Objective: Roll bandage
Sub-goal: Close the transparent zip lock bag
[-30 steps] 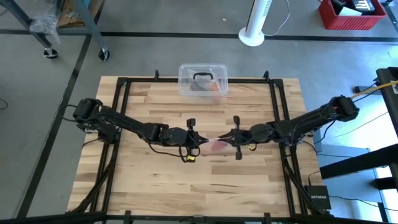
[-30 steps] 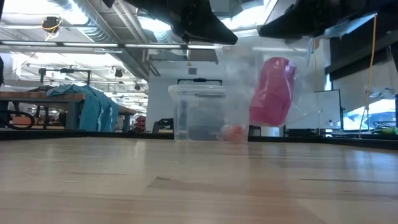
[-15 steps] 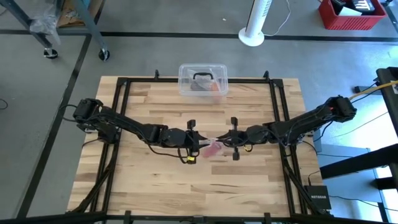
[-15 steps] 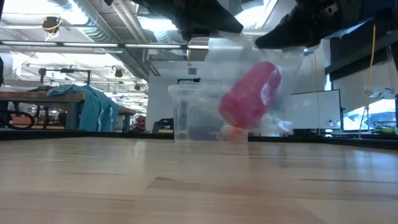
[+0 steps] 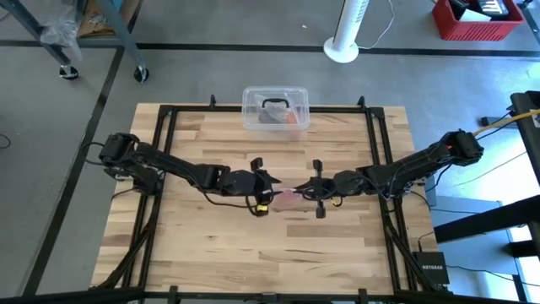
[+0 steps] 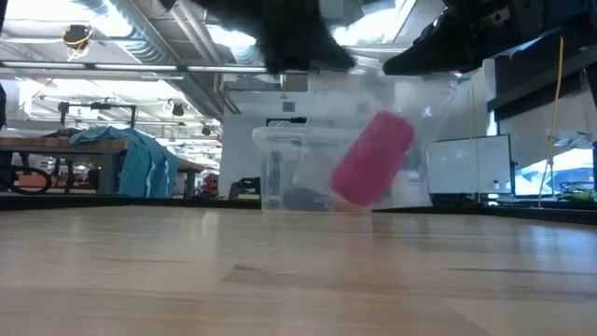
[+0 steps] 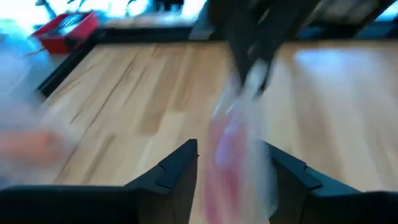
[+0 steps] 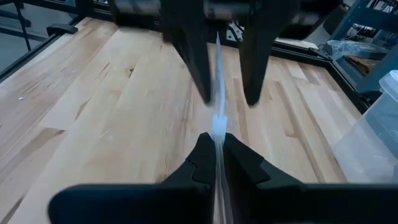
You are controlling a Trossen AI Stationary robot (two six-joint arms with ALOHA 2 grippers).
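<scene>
The bandage [image 6: 371,159] is a pink roll inside a small clear plastic bag [image 6: 410,140] that hangs above the middle of the table. In the high view the roll [image 5: 288,198] shows between the two grippers. My right gripper [image 8: 215,146] is shut on the bag. My left gripper [image 7: 233,168] is open, one finger on each side of the bag [image 7: 239,149]. In the right wrist view both left fingers [image 8: 196,62] stand apart from the bag's thin edge [image 8: 217,74]. My right gripper pinches the bag's upper edge [image 8: 218,127] between its two fingers. It comes nearly level from the table's right side. The bag hangs below the fingers, clear of the table. The pink roll slants inside it with its lower end toward the left arm.
A clear plastic box [image 5: 275,108] with a black handle stands at the table's far edge, behind the bag. A black frame [image 5: 160,169] runs around the wooden top. Bare wood lies in front of both arms.
My left gripper has opened, let go of the bag and rolled a little at the wrist. The bag now hangs from my right gripper alone. The pink roll inside it has swung from nearly upright to a slant, its lower end toward the left arm.
</scene>
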